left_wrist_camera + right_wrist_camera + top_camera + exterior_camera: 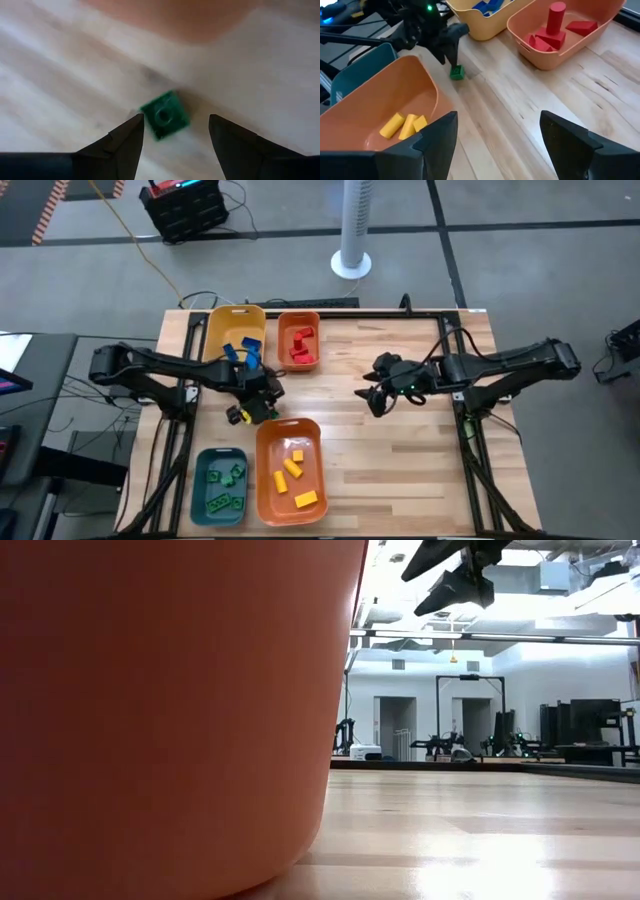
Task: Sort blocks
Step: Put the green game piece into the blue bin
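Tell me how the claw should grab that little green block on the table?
Best guess: come straight down and pinch its two flat sides. The green block lies flat on the wood, stud up, between the left claw's open fingers, though turned a bit, so twist to match.

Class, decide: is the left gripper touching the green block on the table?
Apart. The left wrist view shows the green block lying between the open left gripper fingers, wood visible beside it.

High cam overhead; both wrist cams share green block (165, 114)
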